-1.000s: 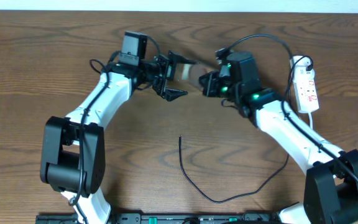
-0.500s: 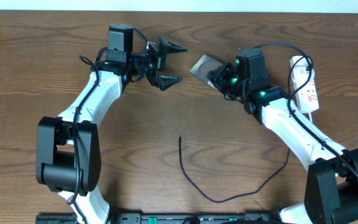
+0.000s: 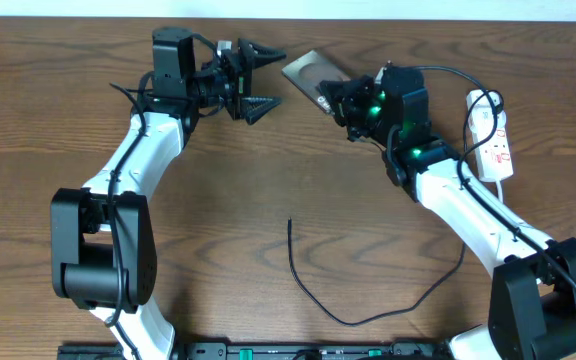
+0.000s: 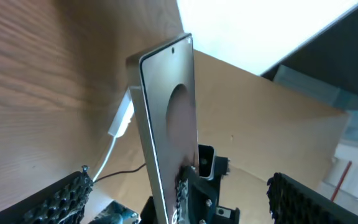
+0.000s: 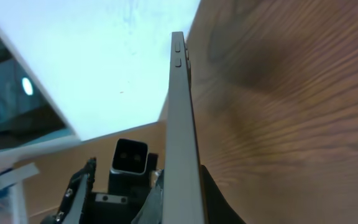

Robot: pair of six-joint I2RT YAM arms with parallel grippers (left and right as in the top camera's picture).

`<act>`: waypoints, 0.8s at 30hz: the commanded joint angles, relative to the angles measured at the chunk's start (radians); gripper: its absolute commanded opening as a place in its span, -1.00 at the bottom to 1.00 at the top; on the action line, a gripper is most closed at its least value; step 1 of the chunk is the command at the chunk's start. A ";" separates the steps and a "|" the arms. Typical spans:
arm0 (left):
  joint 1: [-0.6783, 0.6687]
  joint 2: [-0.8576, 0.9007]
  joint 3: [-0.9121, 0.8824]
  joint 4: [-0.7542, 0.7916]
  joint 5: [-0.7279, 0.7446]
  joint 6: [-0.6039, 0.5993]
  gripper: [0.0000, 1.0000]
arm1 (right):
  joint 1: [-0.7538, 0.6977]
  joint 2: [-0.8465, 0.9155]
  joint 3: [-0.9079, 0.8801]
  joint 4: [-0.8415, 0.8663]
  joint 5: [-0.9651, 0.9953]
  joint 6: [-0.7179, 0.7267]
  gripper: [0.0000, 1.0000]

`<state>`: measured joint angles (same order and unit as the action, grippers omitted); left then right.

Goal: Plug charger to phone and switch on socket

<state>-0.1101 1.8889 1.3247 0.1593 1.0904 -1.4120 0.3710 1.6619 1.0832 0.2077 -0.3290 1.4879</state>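
Note:
The bronze-brown phone [image 3: 306, 70] is held tilted above the table near its far edge by my right gripper [image 3: 334, 96], which is shut on its lower end. In the right wrist view the phone [image 5: 179, 112] stands edge-on between my right gripper's fingers [image 5: 180, 190]. My left gripper [image 3: 260, 78] is open and empty, a little left of the phone, pointing at it. In the left wrist view the phone [image 4: 166, 118] shows between my left gripper's spread fingers [image 4: 179, 202] but apart from them. The charger [image 3: 313, 295] lies curved on the table, tip [image 3: 290, 222] free. The socket [image 3: 494, 135] lies at the right.
The socket's white cord [image 3: 483, 98] leaves its near end, beside my right arm [image 3: 468, 205]. The table's far edge [image 3: 368, 20] runs just behind both grippers. My left arm [image 3: 128, 170] stretches along the left side.
My left gripper has drawn back to the left and toward the far edge, away from the phone. My right gripper has carried the phone toward the far edge.

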 commanded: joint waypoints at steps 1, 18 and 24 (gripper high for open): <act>0.003 -0.015 0.021 0.047 -0.012 -0.042 0.84 | 0.027 -0.007 0.019 0.056 -0.010 0.054 -0.97; 0.002 -0.015 0.021 0.068 -0.120 -0.080 0.84 | 0.087 -0.007 0.019 0.150 0.024 0.167 -0.97; 0.001 -0.015 0.021 0.068 -0.139 -0.106 0.83 | 0.122 -0.007 0.019 0.153 0.082 0.212 -0.97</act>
<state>-0.1104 1.8889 1.3247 0.2253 0.9699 -1.4956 0.4690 1.6619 1.0832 0.3412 -0.2893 1.6653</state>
